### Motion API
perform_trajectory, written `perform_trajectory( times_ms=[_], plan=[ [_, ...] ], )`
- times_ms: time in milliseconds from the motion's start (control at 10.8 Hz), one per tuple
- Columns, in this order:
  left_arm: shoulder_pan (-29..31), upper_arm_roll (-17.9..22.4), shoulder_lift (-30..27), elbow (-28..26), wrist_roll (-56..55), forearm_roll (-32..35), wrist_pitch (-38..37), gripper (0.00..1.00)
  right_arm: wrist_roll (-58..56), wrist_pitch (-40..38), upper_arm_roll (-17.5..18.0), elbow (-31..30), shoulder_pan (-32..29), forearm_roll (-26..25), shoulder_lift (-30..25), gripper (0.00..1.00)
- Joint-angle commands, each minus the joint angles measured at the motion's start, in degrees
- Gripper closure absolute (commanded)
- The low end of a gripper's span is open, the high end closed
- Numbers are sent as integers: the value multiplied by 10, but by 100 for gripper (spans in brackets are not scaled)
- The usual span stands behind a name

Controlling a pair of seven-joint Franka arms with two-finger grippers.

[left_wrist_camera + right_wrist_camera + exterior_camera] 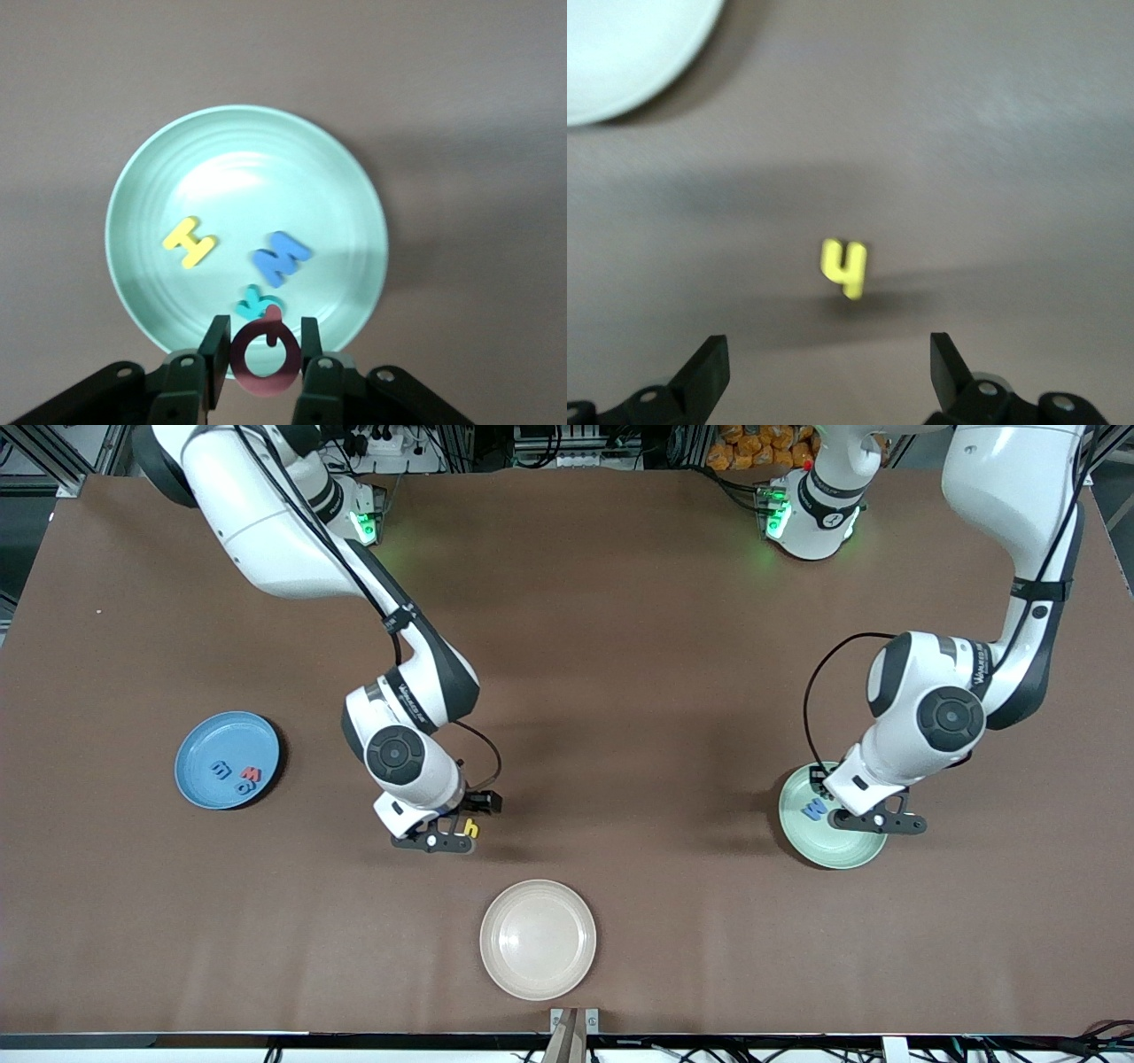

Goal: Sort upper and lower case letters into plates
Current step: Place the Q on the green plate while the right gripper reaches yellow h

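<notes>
The pale green plate (828, 849) lies toward the left arm's end of the table. It holds a yellow H (190, 241), a blue M (281, 257) and a teal letter (252, 304). My left gripper (264, 354) is shut on a red ring-shaped letter (266, 381) and holds it over the plate's rim (133, 177); it is hidden in the front view (877, 824). The blue plate (204, 744) holds three small letters, among them a red one (252, 774). My right gripper (830, 367) is open over bare table. A yellow h (844, 267) lies just ahead of its fingertips and also shows in the front view (471, 829).
A cream-white plate (538, 939) stands empty nearer to the front camera than the yellow h, and its edge shows in the right wrist view (620, 53). The brown table (638, 691) stretches between the plates.
</notes>
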Motion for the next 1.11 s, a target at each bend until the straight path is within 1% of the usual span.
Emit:
perform_trajectory(
  times_ms=[0, 93, 185, 278, 370, 555, 740, 1018],
  plan=[
    [-2, 7, 7, 16, 6, -8, -7, 1, 14, 29, -2, 76, 13, 0, 56, 0],
    [-4, 15, 3, 23, 4, -12, -7, 0, 15, 25, -2, 73, 13, 2, 57, 0],
    [-10, 24, -4, 36, 4, -13, -16, 0, 34, 2, -4, 70, 8, 7, 56, 0],
    [-10, 24, -17, 50, 4, -13, -38, 0, 51, -33, -7, 72, 4, 3, 57, 0],
    [-10, 25, -32, 71, 6, -14, -75, 0, 52, -37, -8, 72, -10, 2, 58, 0],
    [-9, 26, -66, 109, 15, -15, -143, 0, 79, -40, -8, 71, -2, -1, 72, 0],
    [-9, 26, -114, 115, 18, -15, -191, 0, 100, -36, -8, 72, 2, -1, 74, 0],
    [-8, 26, -177, 115, 21, -16, -239, 0, 106, -33, -9, 71, 9, -5, 81, 0]
  ],
)
